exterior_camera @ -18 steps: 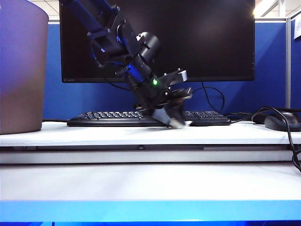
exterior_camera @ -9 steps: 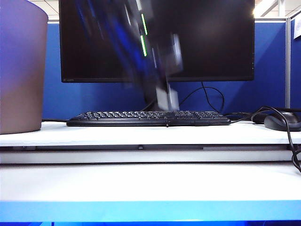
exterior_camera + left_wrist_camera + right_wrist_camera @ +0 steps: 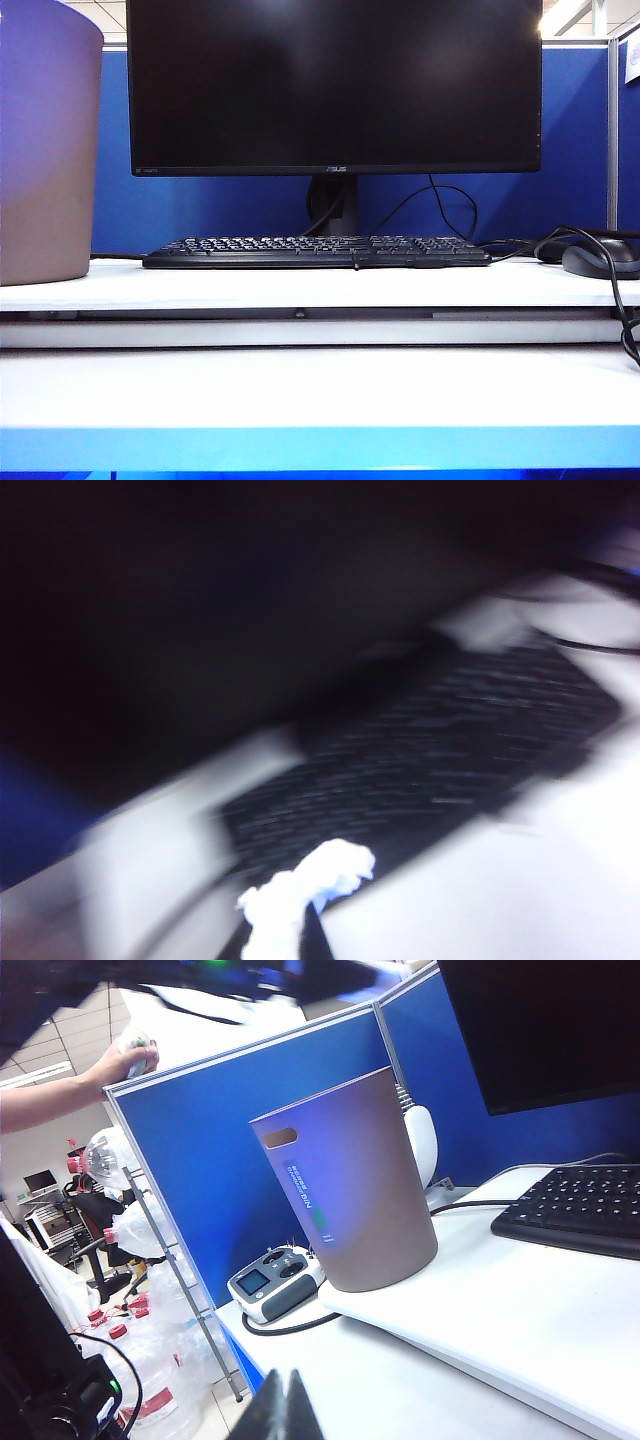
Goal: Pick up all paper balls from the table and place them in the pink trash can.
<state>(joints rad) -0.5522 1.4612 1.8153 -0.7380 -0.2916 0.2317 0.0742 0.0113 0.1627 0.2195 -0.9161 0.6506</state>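
left gripper (image 3: 285, 935): jaws closed on a paper ball (image 3: 300, 890), keyboard (image 3: 420, 760) just beyond | right gripper (image 3: 280, 1410): jaws closed, bare bench (image 3: 520, 1310) ahead | pink trash can (image 3: 350, 1190) and remote controller (image 3: 275, 1282) stand farther beyond, keyboard off to one side

The monitor (image 3: 335, 85) carries the brand "ASUS" in small letters at the centre of its lower bezel, exterior view. A tiny mark at the bezel's left end is too small to read. The pink trash can (image 3: 345, 1185) has a blue printed label, text illegible.
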